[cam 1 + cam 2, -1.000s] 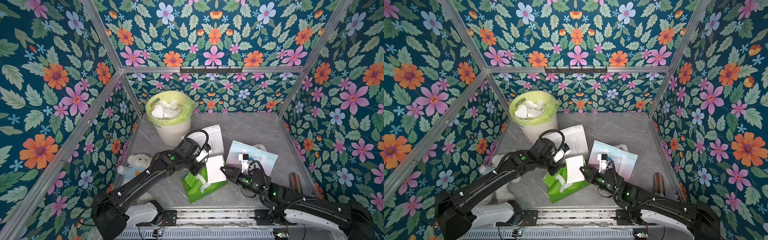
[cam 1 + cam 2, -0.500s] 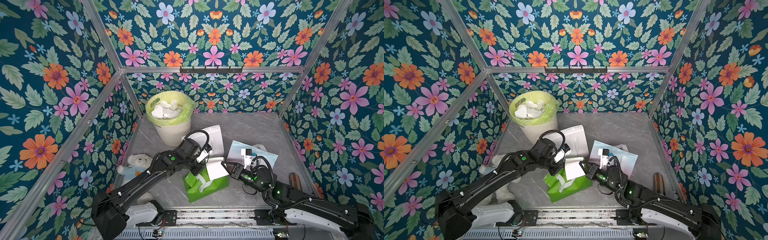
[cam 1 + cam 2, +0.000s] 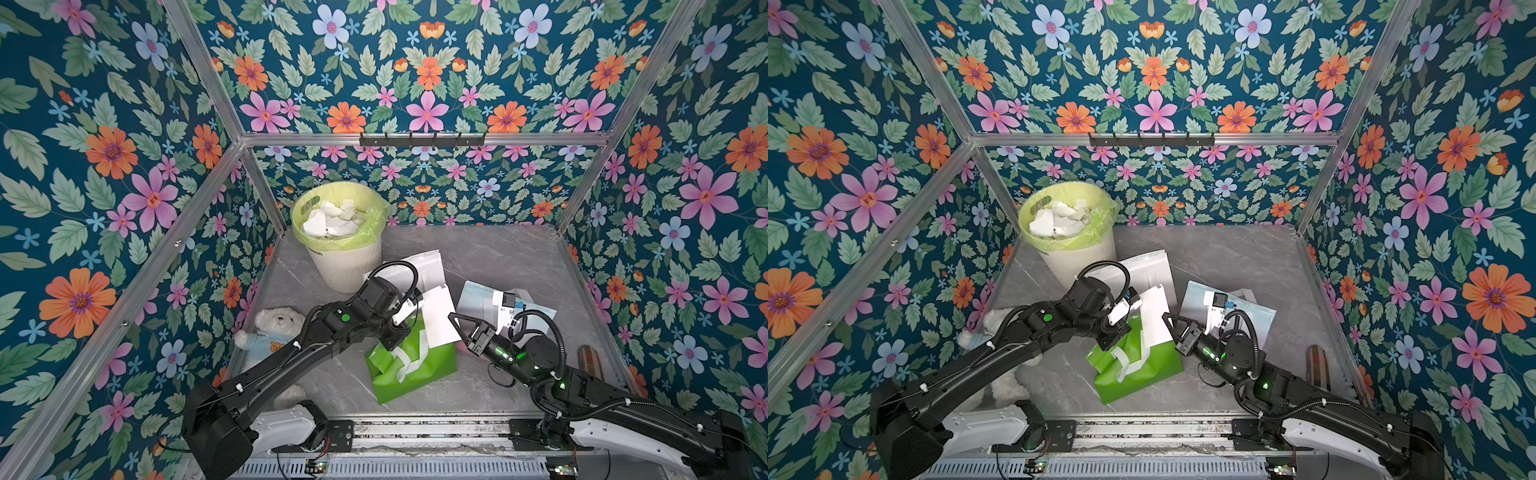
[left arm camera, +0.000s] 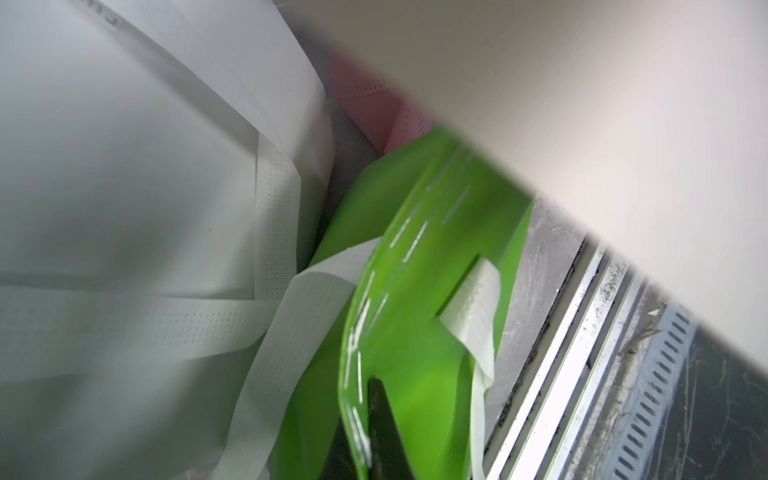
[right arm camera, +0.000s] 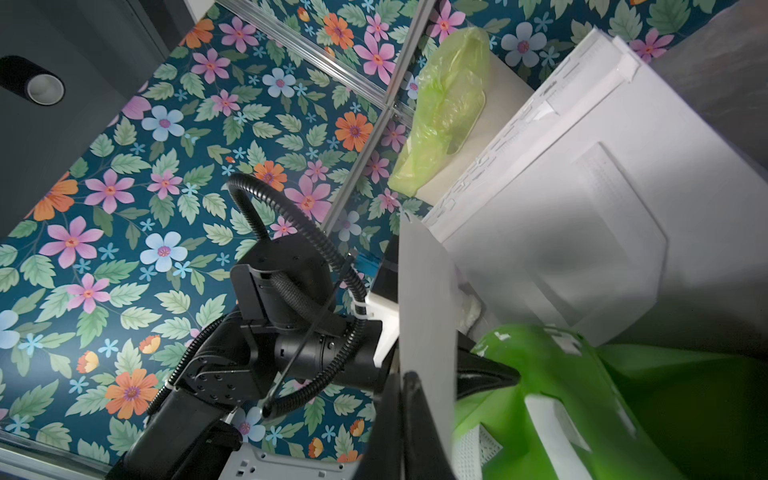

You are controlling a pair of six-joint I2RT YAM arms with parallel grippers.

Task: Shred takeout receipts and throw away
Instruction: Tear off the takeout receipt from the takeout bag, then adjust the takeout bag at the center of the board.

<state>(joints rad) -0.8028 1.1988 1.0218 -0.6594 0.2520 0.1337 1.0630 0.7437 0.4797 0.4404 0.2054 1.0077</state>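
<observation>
Shifted back since last: receipt [image 3: 439, 316], R gripper [image 3: 454, 319].
Both clenched on it, L gripper [image 3: 411, 322] opp. edge, over green bag [image 3: 415, 368].

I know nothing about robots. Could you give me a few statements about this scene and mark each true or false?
1. The bin has torn white paper scraps in it. True.
2. The left gripper and the right gripper are both shut on the same white receipt. True.
3. The green bag stands upright. False: it lies flat on the table, under the held receipt.
4. The teddy bear sits inside the bin. False: it is on the table beside the left arm, outside the bin.
</observation>
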